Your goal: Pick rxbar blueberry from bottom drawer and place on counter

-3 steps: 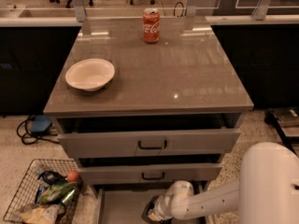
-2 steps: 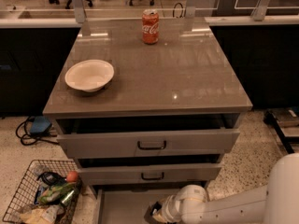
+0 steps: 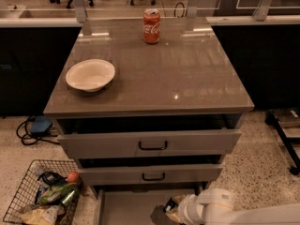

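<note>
I lift the gripper (image 3: 172, 209) from the pulled-out bottom drawer (image 3: 126, 209) to bring up the rxbar (image 3: 167, 205), probably the dark bit at its tip. I cannot tell whether it grips. The surface (image 3: 187, 74) sits above.

The bottom drawer (image 3: 126, 206) is cut off by the lower edge at 6 o'clock. The gripper (image 3: 170, 208) is raised above it towards 5 o'clock, partly hidden by the white arm (image 3: 208, 206). What lies beside it cannot be made out. The wire basket (image 3: 21, 191) at 7 o'clock is cropped too.
</note>
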